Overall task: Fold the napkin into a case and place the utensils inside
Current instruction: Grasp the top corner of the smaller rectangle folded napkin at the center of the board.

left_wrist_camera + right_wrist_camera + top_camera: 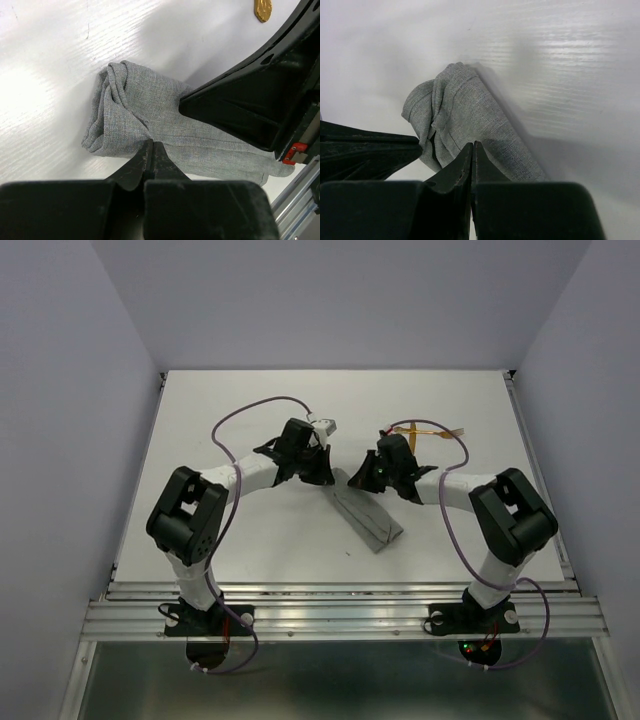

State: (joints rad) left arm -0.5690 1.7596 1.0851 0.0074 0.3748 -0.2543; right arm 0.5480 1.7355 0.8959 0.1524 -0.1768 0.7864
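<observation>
The white tabletop (250, 400) carries everything, and the folded napkin (372, 520) near its middle serves as the reference for the rest. The left arm (245, 478) reaches in from the napkin's left and the right arm (455, 490) from its right. Both bend inward so that their wrists meet over the cloth's far end.

The napkin is plain grey cloth gathered into a narrow, flat, oblong strip. In the top view it lies diagonally, its far end under the two wrists and its near end pointing toward the right arm's base. In the left wrist view the far end shows as a rounded, bunched fold with several layers, while the rest runs flatter.

The left tool (151, 146) is clenched, its two black fingers pressed flat together with no gap. Its tips sit at the long edge of the napkin, over the cloth. Whether any fabric is pinched between them cannot be told. The right tool (472, 146) is likewise clenched, fingers tight together, tips over the napkin's other long side just back from the bunched end. Here too a pinch on the cloth cannot be confirmed. The two tools face each other across the strip, close together.

The utensils (432, 430), thin and golden-orange, lie on the tabletop beyond the napkin's far end, on the right arm's side and apart from the cloth.
</observation>
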